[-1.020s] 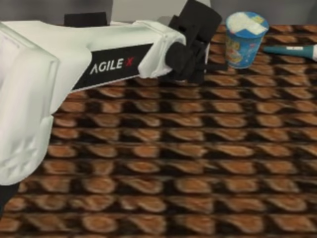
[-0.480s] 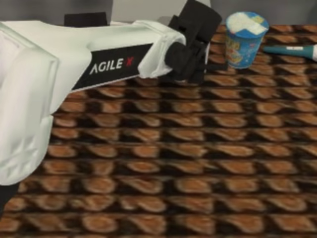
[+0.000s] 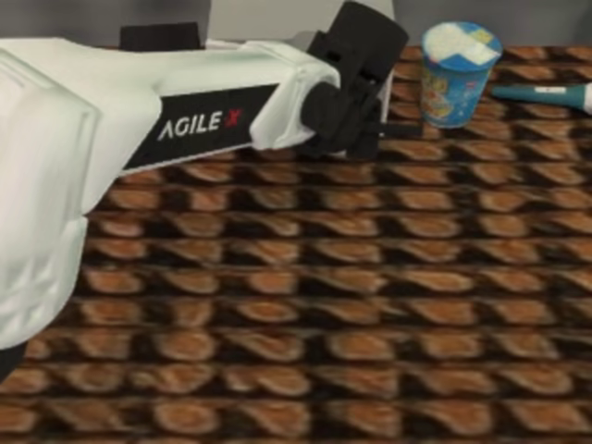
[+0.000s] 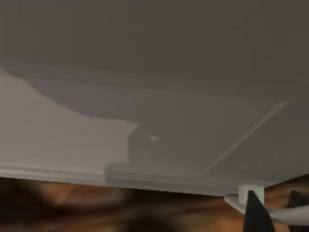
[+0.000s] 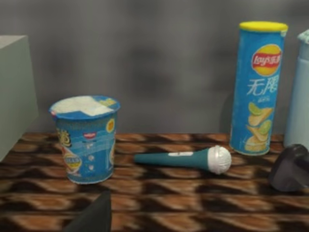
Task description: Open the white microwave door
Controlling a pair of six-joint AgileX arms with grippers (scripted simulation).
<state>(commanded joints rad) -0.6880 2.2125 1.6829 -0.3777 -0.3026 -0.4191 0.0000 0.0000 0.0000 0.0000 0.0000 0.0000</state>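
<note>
The left arm (image 3: 139, 139) reaches from the left edge of the top view toward the upper middle, where the left gripper (image 3: 375, 111) is at the front of the white microwave (image 3: 268, 18); whether this claw is wide or narrow I cannot tell. In the left wrist view the white microwave door (image 4: 159, 96) fills the frame, its lower edge running across above the table (image 3: 324, 305), and how far it stands open is hidden. To the right stand a blue cup (image 3: 460, 72) and a teal microphone (image 3: 546, 93) lying crosswise at the upper right; the right gripper is not visible.
</note>
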